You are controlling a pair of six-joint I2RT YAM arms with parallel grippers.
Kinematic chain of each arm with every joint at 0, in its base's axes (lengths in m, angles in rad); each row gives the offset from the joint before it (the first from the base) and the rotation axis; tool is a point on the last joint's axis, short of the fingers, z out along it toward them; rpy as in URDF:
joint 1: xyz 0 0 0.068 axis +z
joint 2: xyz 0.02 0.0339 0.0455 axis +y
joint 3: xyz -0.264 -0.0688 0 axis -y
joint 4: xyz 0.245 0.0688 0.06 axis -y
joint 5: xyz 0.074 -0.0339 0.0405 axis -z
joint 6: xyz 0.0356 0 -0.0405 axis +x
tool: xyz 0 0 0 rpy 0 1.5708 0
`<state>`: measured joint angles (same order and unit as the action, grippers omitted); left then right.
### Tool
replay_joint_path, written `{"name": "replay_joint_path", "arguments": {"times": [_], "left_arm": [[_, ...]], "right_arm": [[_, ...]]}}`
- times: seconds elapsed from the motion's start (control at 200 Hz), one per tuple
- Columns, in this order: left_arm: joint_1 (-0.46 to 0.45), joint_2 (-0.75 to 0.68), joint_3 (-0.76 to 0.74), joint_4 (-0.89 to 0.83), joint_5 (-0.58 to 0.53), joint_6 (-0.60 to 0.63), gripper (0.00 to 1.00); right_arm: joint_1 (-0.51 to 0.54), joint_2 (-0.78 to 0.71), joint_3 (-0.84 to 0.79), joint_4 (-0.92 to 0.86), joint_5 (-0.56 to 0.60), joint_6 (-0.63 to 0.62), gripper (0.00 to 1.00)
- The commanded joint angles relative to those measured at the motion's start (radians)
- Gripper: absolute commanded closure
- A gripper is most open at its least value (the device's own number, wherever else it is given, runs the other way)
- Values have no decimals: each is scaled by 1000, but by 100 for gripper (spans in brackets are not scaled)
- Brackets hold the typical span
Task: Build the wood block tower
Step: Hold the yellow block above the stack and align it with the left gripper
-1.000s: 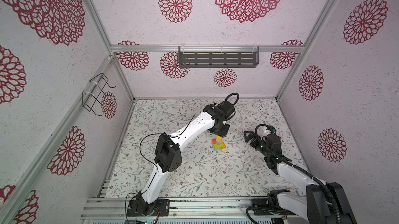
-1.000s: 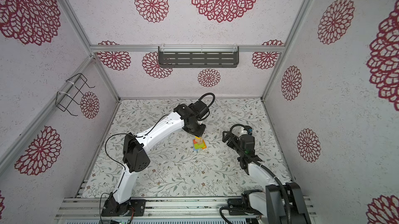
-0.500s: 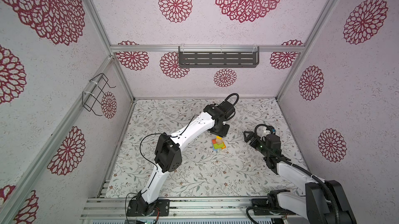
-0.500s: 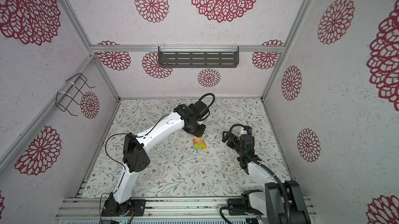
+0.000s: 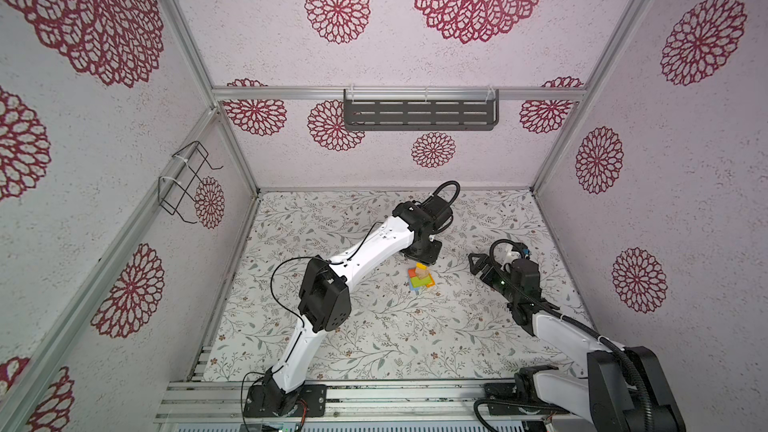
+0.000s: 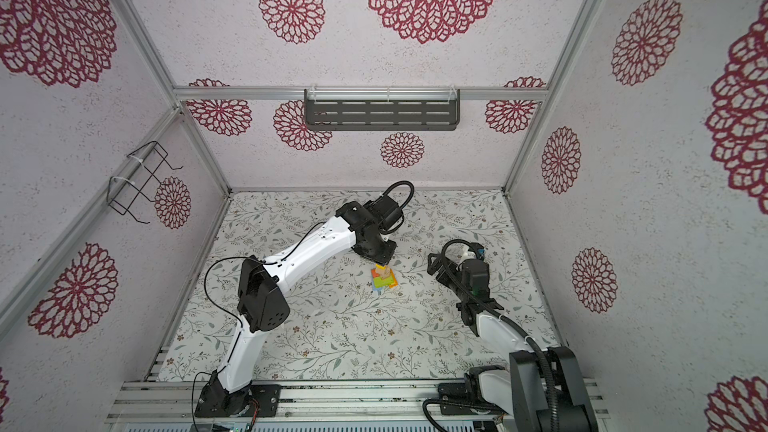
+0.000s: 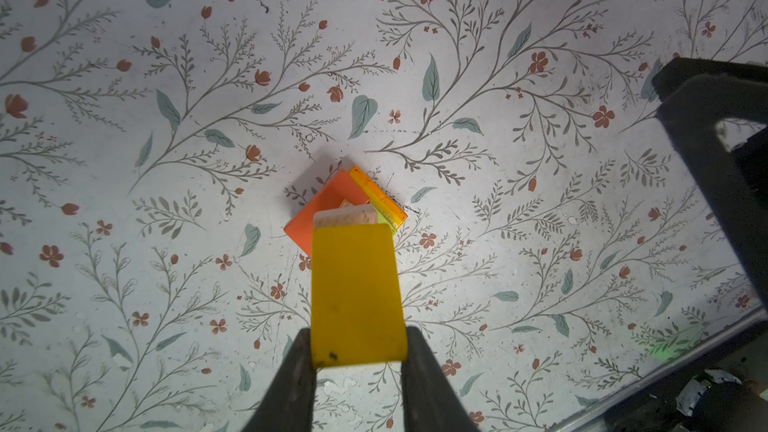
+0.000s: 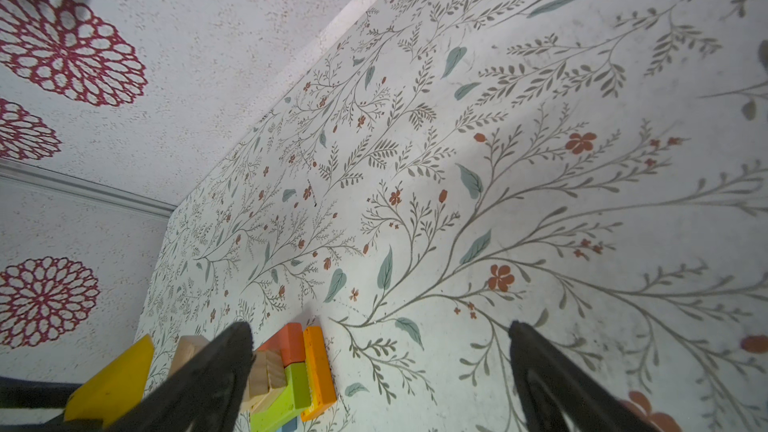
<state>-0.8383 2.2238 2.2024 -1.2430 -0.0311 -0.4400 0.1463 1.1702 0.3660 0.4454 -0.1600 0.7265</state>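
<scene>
Yellow block [image 7: 355, 284] in left gripper [image 7: 357, 351] over tower [image 7: 328, 209]; open mat [image 7: 540, 242] around

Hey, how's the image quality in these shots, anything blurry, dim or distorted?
Left wrist view: the left claw is a soft dark blur, the yellow block it grips fairly clear, the floral mat sharp. Right wrist view: the right claw is blurred too. Both top views: evenly lit, wide-angle, wall rails splaying outward, the block tower tiny.

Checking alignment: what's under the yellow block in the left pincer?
An edge of the tan block, then a red piece, lime piece and orange piece lower down. The yellow block, shut in the left pincer, hides the rest.
</scene>
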Motion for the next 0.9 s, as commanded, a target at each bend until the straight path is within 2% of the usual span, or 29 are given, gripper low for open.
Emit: {"name": "replay_joint_path", "arguments": {"times": [0.0,0.896], "left_arm": [[-9,18,-8,14,3,-14,73],[-8,32,-5,8,2,-10,73]], "right_arm": [[-1,8,-4,37,-7,8,1],[21,94,7,87,-52,36,1]]}}
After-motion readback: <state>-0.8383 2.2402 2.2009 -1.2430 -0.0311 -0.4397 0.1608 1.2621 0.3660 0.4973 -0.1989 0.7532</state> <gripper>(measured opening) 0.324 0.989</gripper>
